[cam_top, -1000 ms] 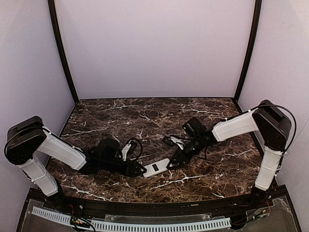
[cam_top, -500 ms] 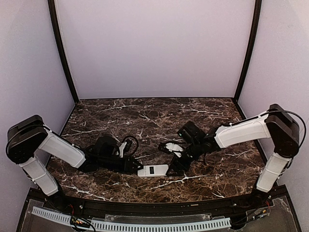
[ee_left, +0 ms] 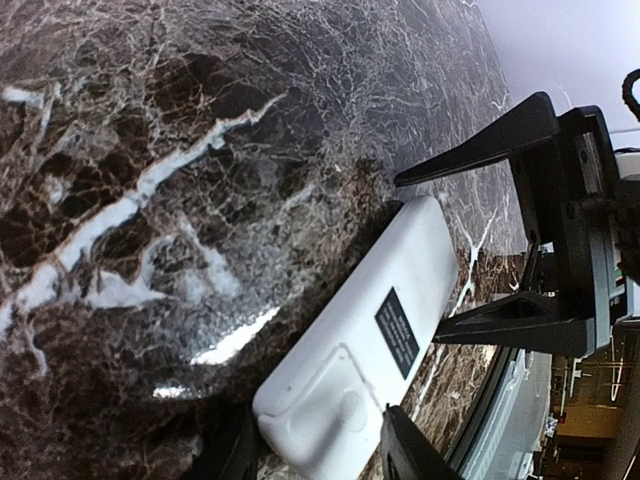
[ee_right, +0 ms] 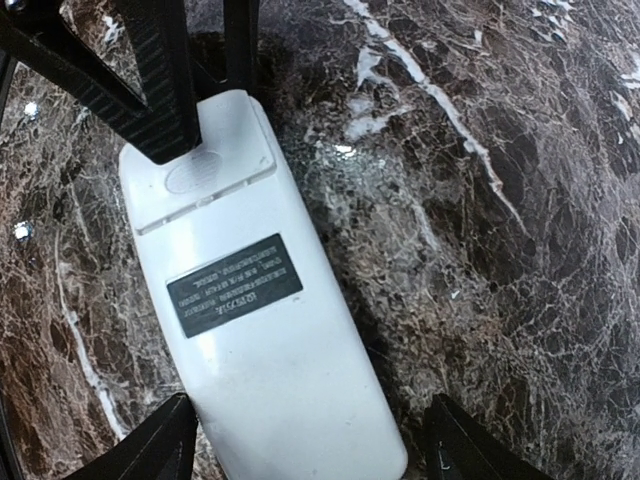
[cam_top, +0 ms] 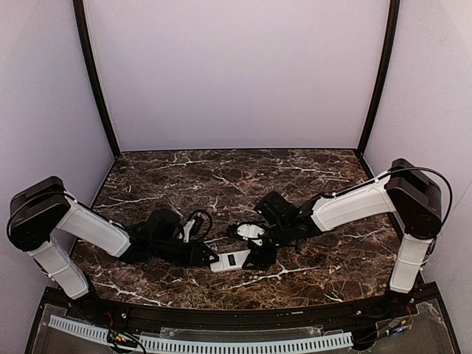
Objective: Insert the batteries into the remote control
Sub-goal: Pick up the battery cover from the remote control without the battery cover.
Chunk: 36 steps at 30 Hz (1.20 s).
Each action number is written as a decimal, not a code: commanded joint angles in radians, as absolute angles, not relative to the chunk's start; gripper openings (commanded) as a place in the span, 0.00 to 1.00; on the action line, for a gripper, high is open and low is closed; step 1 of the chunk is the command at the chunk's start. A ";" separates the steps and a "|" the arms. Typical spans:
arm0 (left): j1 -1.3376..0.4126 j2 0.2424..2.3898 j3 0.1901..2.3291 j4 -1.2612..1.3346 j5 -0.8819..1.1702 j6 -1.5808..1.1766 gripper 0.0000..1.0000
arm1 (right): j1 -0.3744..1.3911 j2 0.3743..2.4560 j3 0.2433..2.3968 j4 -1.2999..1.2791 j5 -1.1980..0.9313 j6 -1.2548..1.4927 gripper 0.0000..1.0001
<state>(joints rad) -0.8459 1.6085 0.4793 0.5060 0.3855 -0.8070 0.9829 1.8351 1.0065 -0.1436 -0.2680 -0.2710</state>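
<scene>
The remote control (cam_top: pixel 234 259) lies back-up on the marble, white with a dark label (ee_right: pixel 233 284). In the left wrist view my left gripper (ee_left: pixel 315 455) is closing on its end with the cover panel (ee_left: pixel 335 405), one finger beside each long side. My right gripper (ee_right: pixel 305 455) is open and straddles the opposite end, with a small gap showing beside the right finger. In the top view the left gripper (cam_top: pixel 214 258) and right gripper (cam_top: pixel 259 256) face each other across the remote. The batteries do not show in any view.
The dark marble table (cam_top: pixel 221 177) stretches behind the arms. A black rail (cam_top: pixel 221 316) runs along its near edge, close to the remote. Lilac walls close in the back and both sides.
The left gripper has narrowed onto the remote's end. The right gripper slid left and now straddles the other end. The remote shifted slightly left and turned flatter.
</scene>
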 commanded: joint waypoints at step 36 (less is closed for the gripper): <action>-0.807 1.700 0.493 0.333 0.378 -0.830 0.08 | 1.032 1.904 0.975 -0.135 -0.265 -0.305 0.35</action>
<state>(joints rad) -0.8089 1.6596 0.5236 0.4831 0.4248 -0.8738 1.0142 1.8679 1.0122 -0.1009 -0.2832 -0.3275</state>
